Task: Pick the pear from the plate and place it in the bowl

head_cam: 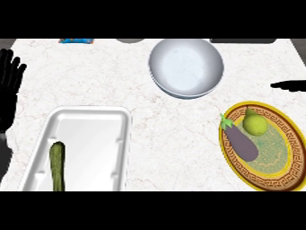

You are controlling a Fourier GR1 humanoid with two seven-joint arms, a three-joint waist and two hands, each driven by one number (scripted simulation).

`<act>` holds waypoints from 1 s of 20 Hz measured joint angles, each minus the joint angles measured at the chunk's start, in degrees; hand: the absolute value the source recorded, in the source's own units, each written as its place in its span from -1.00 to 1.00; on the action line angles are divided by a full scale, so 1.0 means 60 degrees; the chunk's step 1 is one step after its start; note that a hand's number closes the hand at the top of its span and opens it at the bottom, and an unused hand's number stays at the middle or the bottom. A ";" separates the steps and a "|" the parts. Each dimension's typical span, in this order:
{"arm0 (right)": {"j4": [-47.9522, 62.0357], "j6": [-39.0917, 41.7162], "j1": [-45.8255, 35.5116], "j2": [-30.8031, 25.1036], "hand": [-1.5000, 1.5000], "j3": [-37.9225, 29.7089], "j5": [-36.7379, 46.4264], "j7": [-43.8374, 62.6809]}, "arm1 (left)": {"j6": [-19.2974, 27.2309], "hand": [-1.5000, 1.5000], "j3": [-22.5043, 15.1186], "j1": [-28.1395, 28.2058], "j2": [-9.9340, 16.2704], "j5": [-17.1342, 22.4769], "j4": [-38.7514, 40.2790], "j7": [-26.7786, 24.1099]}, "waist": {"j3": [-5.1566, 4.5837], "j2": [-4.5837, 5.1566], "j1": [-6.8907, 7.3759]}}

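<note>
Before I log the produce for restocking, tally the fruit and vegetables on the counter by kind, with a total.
Pear: 1, on the plate
Eggplant: 1, on the same plate
Green cucumber-like vegetable: 1, in the white tray
Total: 3

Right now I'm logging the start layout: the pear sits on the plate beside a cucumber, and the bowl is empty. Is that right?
Not quite. The head view shows the pear on the plate beside an eggplant, not a cucumber. The bowl is empty.
</note>
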 measured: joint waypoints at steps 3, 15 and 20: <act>0.0478 -0.0131 0.0054 0.0327 -1.00 0.0025 0.0697 -0.0375 | 0.0022 0.00 0.0034 0.0153 -0.0060 -0.0068 -0.0404 0.0213 | 0.0003 -0.0003 0.0019; 0.1916 -0.1327 0.0333 0.1163 -1.00 0.0058 0.3062 -0.2229 | -0.0407 0.00 0.0466 0.0208 -0.0215 -0.0257 -0.0360 0.0250 | 0.0004 -0.0005 -0.0011; 0.2463 -0.1802 0.0350 0.1405 -1.00 0.0100 0.3651 -0.3016 | -0.0496 0.00 0.0532 0.0337 -0.0336 -0.0388 -0.0519 0.0241 | 0.0004 -0.0005 0.0005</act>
